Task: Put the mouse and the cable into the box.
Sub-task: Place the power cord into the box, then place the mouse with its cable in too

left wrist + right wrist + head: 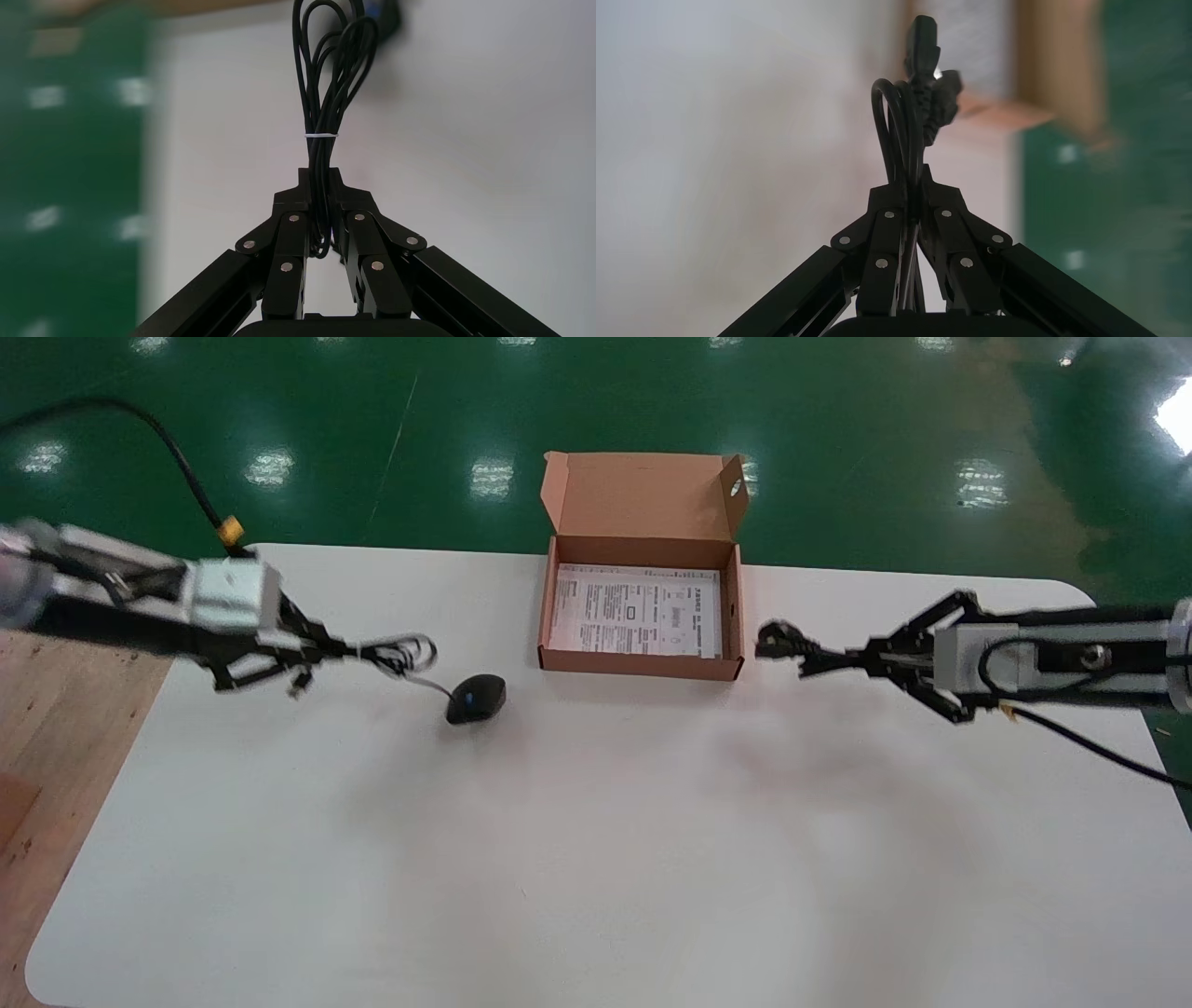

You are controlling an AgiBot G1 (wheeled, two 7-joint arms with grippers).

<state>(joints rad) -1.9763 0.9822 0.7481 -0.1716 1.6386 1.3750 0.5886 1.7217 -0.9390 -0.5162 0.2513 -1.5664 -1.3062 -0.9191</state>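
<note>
Inward, left claw, right claw, cable apiece.

Box matt brown cardboard; paper sheet printed; table smooth matt white; floor glossy green; mouse black plastic.

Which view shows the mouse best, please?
The head view: the whole mouse lies on the table left of the box. The left wrist view catches only a dark edge of it; the right wrist view misses it.

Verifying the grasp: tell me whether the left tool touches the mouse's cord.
Touching. Left wrist view shows the left tool clamped on the cord, strands pinched in its grip.
</note>
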